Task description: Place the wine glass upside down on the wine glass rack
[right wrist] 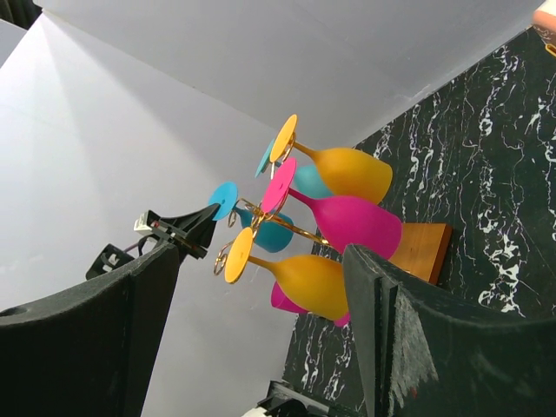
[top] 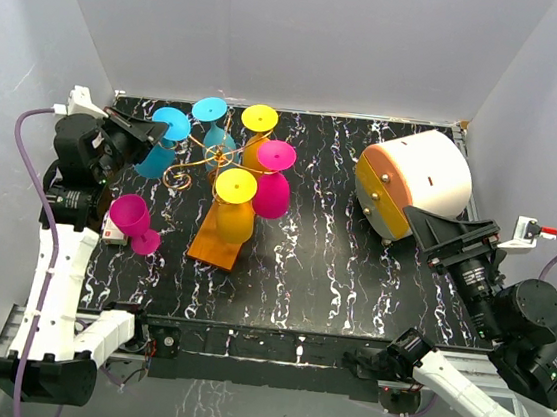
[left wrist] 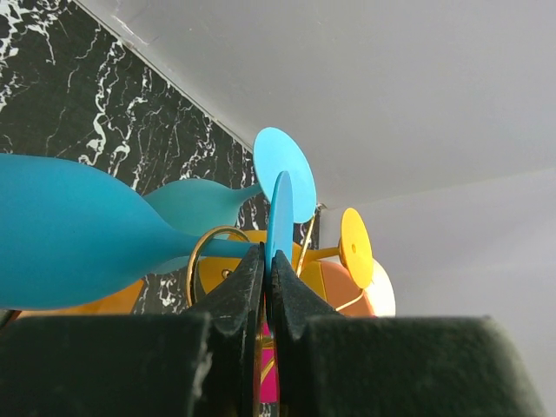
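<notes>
While the left gripper pinches the foot of the inverted turquoise plastic wine glass at the gold wire rack, seat its foot fully before releasing; the right gripper gapes.

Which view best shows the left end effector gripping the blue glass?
Left wrist: the left end effector grips the blue glass by its foot, close up. Top external sees it from above, stem hidden; right wrist shows it far off.
</notes>
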Action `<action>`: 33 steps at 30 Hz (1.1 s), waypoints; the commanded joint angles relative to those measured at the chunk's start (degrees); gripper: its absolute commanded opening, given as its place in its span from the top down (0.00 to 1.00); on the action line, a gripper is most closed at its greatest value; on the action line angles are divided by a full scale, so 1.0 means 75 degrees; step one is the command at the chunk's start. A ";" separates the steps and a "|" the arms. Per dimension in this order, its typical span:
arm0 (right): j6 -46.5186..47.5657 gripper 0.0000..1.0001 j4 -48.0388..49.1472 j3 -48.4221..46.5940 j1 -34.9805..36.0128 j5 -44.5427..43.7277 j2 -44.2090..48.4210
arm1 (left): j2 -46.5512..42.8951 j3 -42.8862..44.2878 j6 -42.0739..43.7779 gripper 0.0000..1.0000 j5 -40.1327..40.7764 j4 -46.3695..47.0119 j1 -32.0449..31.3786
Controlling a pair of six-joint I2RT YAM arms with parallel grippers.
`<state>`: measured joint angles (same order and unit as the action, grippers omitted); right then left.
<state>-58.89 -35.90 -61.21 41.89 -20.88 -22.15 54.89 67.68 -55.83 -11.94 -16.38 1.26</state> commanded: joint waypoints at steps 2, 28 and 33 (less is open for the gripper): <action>-0.0126 0.26 0.0228 0.0049 0.0028 0.0042 0.0106 | -0.0468 0.0405 0.0539 1.00 0.0554 -0.0390 -0.0014; -0.0104 0.26 0.0415 0.0169 0.0028 0.0304 -0.0150 | -0.0989 -0.0177 0.0543 1.00 -0.0405 -0.0781 -0.0006; -0.0105 0.26 0.0415 0.0198 0.0028 0.0323 -0.0153 | -0.0980 -0.0300 0.0585 0.97 -0.0349 -0.0846 -0.0007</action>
<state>-60.07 -35.77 -60.03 41.89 -19.09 -22.81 48.42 65.91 -52.42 -13.43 -22.35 1.02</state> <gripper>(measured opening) 0.743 0.022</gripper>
